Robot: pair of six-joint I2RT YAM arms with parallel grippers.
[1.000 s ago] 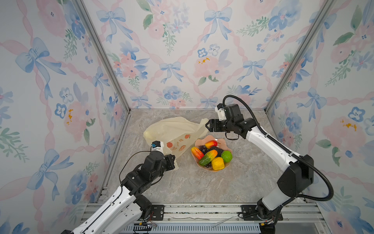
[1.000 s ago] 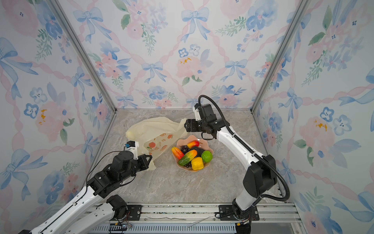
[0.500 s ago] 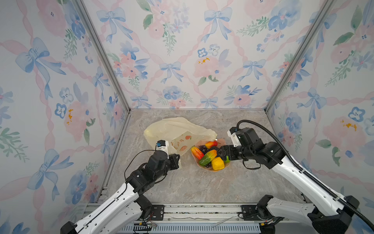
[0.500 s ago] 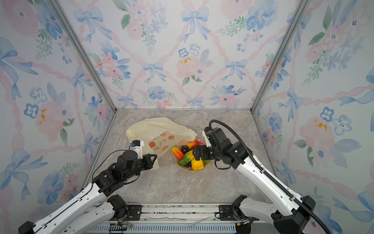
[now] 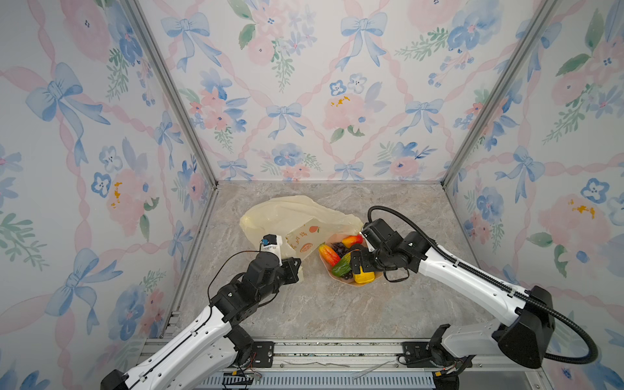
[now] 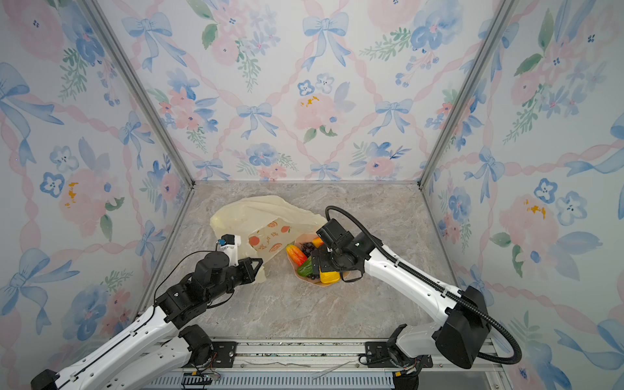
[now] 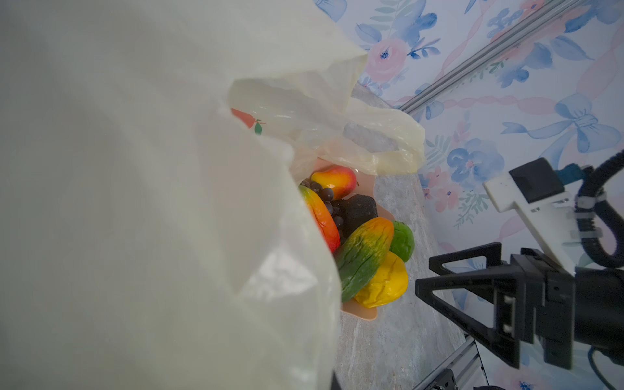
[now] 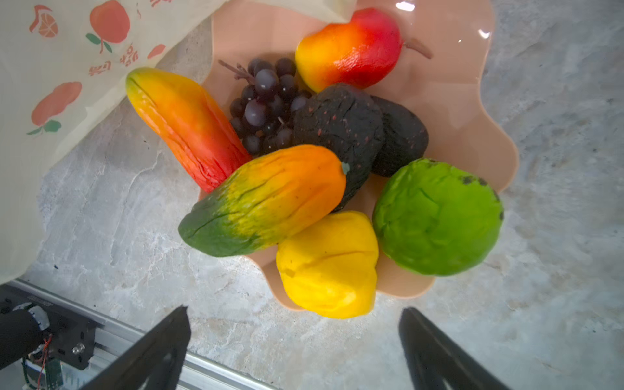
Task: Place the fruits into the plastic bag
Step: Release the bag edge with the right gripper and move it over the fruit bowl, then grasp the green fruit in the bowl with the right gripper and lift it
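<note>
The pale-yellow plastic bag [image 5: 293, 216] lies at the back left of the floor, printed side toward the dish. My left gripper [image 5: 296, 267] is shut on the bag's near edge, and the bag [image 7: 135, 202] hides its jaws in the left wrist view. The fruits lie in a pink dish [image 8: 456, 101]: lemon [image 8: 329, 266], lime [image 8: 439, 216], grape bunch [image 8: 266, 101], two mangoes [image 8: 351, 47] [image 8: 185, 125], a green-orange piece [image 8: 266, 199] and two dark pieces [image 8: 341, 128]. My right gripper [image 8: 293, 314] hangs open just above the lemon side of the dish, holding nothing.
Floral walls close in the marble floor [image 5: 320, 310] on three sides. A metal rail [image 5: 337, 351] runs along the front edge. The bag's loose handle [image 7: 388, 148] droops over the far rim of the dish.
My right arm has swung from the bag's far end forward and down over the dish, its jaws opening wider. The bag's far end has sagged. The left gripper shifted slightly right with the bag.
</note>
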